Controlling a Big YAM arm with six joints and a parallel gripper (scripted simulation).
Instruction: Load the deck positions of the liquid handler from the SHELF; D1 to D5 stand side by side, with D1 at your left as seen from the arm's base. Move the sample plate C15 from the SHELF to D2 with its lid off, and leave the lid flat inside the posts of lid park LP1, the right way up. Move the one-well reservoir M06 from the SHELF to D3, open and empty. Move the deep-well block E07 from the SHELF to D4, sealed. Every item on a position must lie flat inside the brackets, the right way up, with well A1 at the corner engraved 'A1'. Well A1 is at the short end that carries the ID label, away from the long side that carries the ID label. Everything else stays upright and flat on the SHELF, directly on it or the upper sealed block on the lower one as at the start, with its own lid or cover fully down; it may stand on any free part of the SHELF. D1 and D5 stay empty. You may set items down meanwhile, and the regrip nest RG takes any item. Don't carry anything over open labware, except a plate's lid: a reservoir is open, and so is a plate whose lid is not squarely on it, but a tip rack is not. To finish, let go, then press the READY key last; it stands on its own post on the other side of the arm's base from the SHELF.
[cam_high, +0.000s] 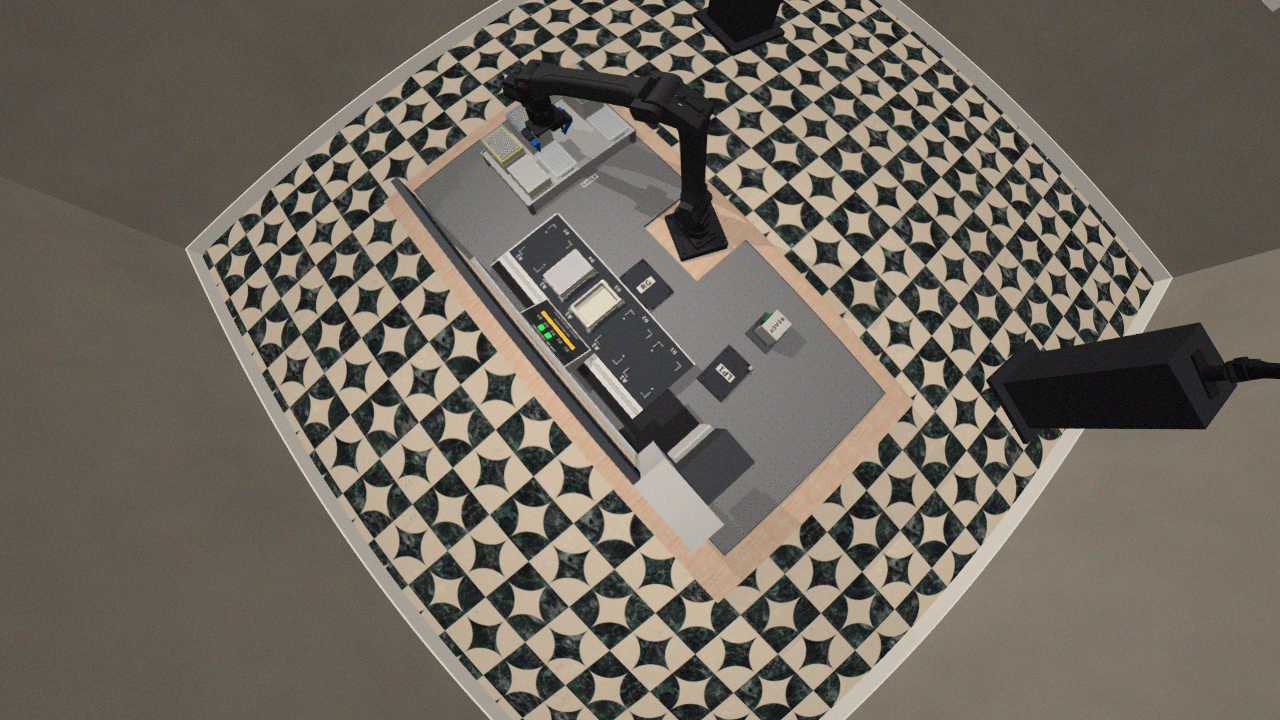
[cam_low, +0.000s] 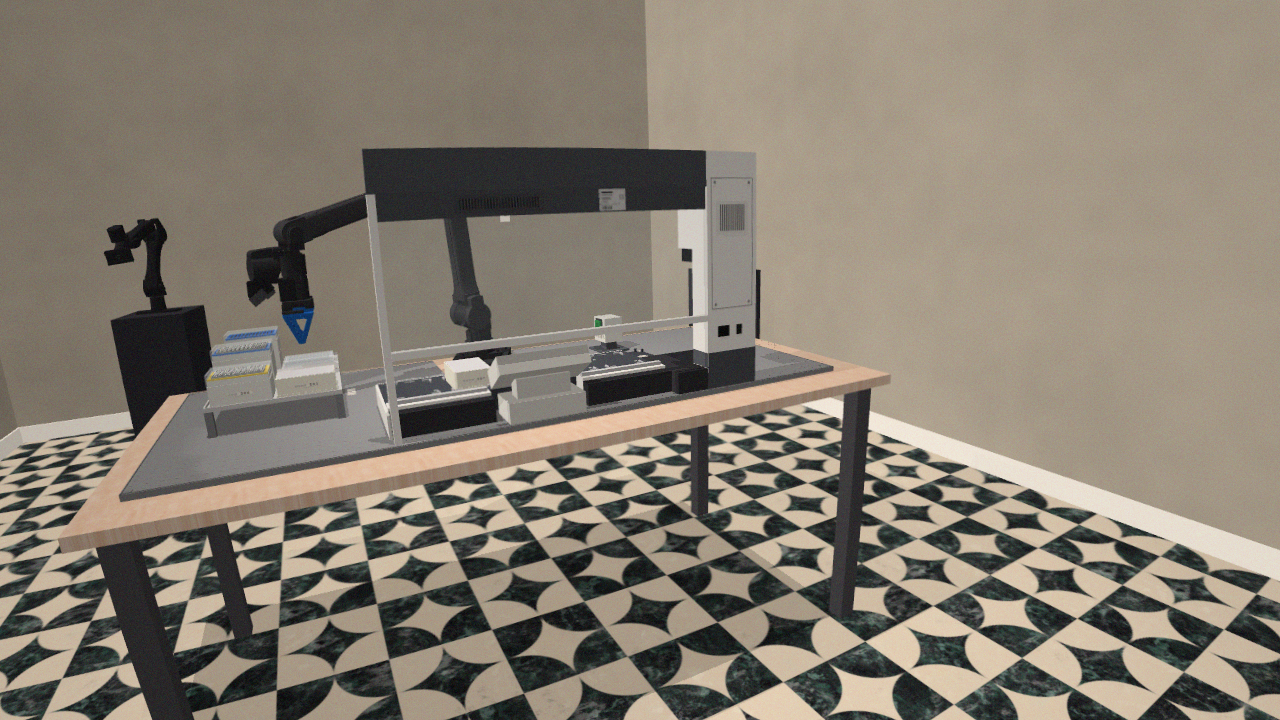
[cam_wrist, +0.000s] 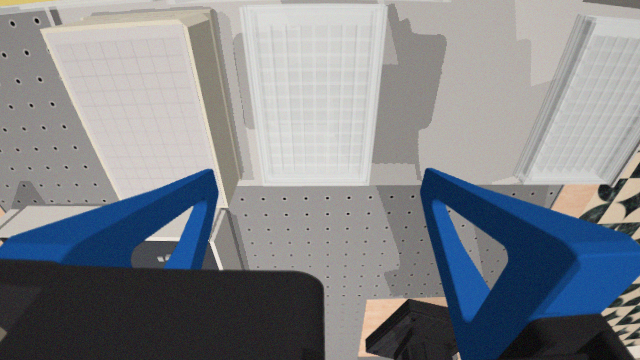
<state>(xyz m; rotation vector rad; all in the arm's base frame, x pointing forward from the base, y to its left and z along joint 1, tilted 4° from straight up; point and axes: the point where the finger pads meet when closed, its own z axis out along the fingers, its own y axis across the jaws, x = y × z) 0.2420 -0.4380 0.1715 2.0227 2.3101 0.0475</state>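
Note:
My gripper (cam_high: 537, 136) (cam_low: 298, 324) (cam_wrist: 319, 180) is open and empty, hanging above the SHELF (cam_high: 583, 143) (cam_low: 275, 396) (cam_wrist: 460, 130). In the wrist view a clear lidded plate (cam_wrist: 312, 95) (cam_high: 556, 157) lies flat just ahead of the fingertips. A taller cream sealed block (cam_wrist: 130, 105) (cam_high: 529, 172) stands to its left, and a second lidded plate (cam_wrist: 575, 125) (cam_high: 611, 122) lies apart to the right. I cannot read their labels. On the deck a sealed white block (cam_high: 570, 271) sits in one position and an open cream reservoir (cam_high: 597, 304) in the one beside it. Lid park LP1 (cam_high: 728, 368) is bare.
Yellow (cam_high: 501, 143) (cam_low: 239, 384) and blue (cam_high: 519, 116) (cam_low: 248, 340) tip racks stand at the SHELF's far end. The regrip nest RG (cam_high: 648, 289) and the READY key (cam_high: 771, 326) (cam_low: 606, 320) stand near the arm's base. The handler's dark gantry (cam_low: 537, 183) spans the deck.

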